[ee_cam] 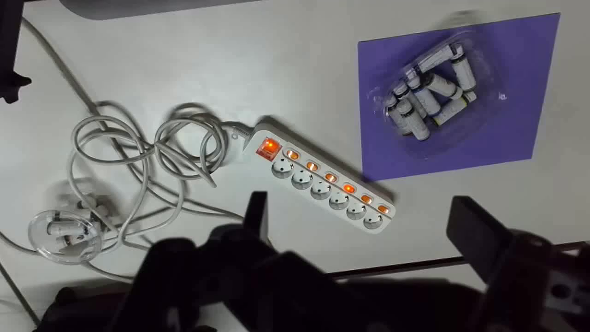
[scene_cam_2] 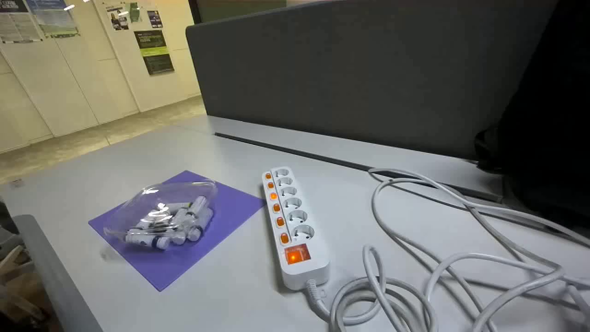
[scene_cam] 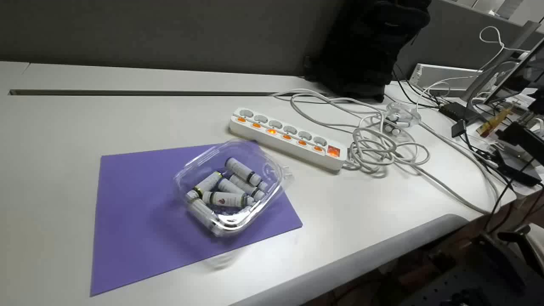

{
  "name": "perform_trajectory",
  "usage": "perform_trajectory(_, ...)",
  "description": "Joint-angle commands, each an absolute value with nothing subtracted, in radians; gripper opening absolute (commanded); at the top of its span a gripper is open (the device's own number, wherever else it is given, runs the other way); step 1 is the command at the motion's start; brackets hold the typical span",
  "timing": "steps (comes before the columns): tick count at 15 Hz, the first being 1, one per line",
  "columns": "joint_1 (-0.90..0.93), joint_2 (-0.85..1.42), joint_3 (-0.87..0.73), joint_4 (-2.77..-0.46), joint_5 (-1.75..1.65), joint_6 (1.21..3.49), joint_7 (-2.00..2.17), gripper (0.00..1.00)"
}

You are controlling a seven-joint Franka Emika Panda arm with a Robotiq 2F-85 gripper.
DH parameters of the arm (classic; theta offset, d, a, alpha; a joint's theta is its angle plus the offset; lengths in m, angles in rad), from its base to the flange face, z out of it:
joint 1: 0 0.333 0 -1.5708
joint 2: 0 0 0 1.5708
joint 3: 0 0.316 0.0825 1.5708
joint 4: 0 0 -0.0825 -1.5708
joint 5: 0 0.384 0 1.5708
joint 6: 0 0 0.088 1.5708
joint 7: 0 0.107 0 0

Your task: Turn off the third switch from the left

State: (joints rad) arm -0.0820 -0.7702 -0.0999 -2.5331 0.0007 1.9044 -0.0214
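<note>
A long white power strip [scene_cam: 284,146] lies on the desk, shown in both exterior views [scene_cam_2: 319,266] and in the wrist view [ee_cam: 340,174]. It has a row of small orange rocker switches beside its sockets. The third switch [scene_cam: 271,131] from the cord-free end glows brighter than its neighbours, and this shows in an exterior view [scene_cam_2: 274,196] and the wrist view [ee_cam: 349,188]. My gripper [ee_cam: 361,212] is open and empty, high above the strip, with fingers wide apart and touching nothing. It is out of view in both exterior views.
A large lit red switch [scene_cam: 333,151] sits at the cord end. Coiled white cable [scene_cam: 374,146] lies beyond it. A clear tub [scene_cam: 272,168] of small bottles stands on a purple mat [scene_cam: 131,229] beside the strip. A black backpack [scene_cam: 365,46] stands by the partition.
</note>
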Motion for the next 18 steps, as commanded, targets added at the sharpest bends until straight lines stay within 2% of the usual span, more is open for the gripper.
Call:
perform_trajectory(1, -0.085, -0.769, -0.098, -2.53, 0.003, 1.902, -0.023, 1.0)
perform_trajectory(13, -0.085, -0.769, -0.098, -2.53, 0.003, 1.903, -0.024, 1.0)
perform_trajectory(18, -0.105, -0.722, -0.078, -2.588, 0.032, 2.165, 0.059, 1.0)
